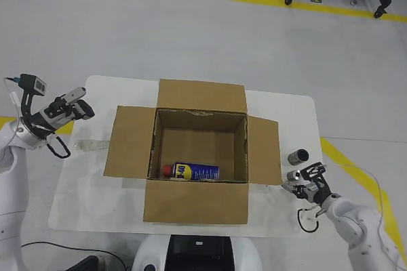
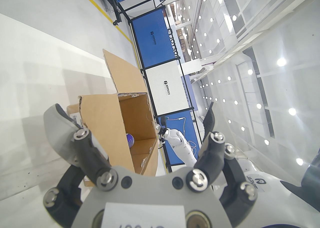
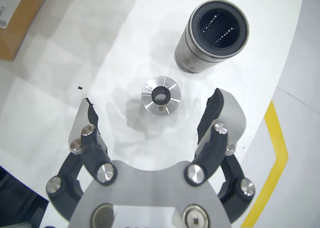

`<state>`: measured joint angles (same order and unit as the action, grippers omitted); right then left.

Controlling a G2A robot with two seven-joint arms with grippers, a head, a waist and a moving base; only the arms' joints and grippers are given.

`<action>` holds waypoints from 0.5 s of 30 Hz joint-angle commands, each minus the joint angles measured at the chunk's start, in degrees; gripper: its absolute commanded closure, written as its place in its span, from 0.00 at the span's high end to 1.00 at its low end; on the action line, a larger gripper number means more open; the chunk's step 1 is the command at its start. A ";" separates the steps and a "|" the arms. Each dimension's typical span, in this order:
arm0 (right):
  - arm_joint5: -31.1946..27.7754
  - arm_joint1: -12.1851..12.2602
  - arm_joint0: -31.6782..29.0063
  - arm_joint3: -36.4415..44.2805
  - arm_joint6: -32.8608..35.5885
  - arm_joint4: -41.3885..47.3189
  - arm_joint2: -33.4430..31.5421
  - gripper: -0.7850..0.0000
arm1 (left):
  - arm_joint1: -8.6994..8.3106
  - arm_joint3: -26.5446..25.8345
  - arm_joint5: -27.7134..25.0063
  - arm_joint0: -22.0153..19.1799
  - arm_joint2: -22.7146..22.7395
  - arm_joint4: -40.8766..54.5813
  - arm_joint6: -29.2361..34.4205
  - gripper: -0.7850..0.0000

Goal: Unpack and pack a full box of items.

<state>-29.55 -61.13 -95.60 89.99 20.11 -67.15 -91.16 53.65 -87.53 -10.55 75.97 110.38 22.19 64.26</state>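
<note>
Your right fingers stand released either side of the small metal collar on the counter, the linear bearing just beyond their tips. To take the collar well, you likely need to lower, centre it and close without nudging the bearing. Your left fingers, spread and holding nothing, face the box well ahead, where the top view gives the spray can full length and the left wrist view its round end.
</note>
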 commanded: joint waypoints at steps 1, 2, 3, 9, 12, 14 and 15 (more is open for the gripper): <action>-0.02 0.01 0.35 -0.49 -0.20 -0.09 0.20 0.89 | 0.00 0.00 0.00 0.00 0.00 0.00 0.00 1.00; 0.01 0.02 0.53 -0.72 -0.23 -0.22 0.30 0.86 | 0.00 0.00 0.00 0.00 0.00 0.00 0.00 1.00; 0.09 0.02 0.74 -0.95 -0.22 -0.17 0.37 0.84 | 0.00 0.00 0.00 0.00 0.00 0.00 0.00 1.00; -0.22 0.01 2.08 -2.37 -0.26 1.08 0.90 0.60 | 0.00 0.00 0.00 0.00 0.00 0.00 0.00 1.00; 0.16 0.08 2.38 -2.24 0.32 0.02 1.18 0.45 | 0.00 0.00 0.00 0.00 0.00 0.00 0.00 1.00; 0.51 0.13 2.41 -2.31 0.43 -0.32 1.13 0.37 | 0.00 0.00 0.00 0.00 0.00 0.00 0.00 1.00; 0.60 0.15 2.38 -2.34 0.42 -0.36 1.05 0.33 | 0.00 0.00 0.00 0.00 0.00 0.00 0.00 1.00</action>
<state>-29.05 -60.99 -93.19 87.69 20.54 -67.49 -90.04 53.65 -87.53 -10.55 75.97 110.38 22.19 64.26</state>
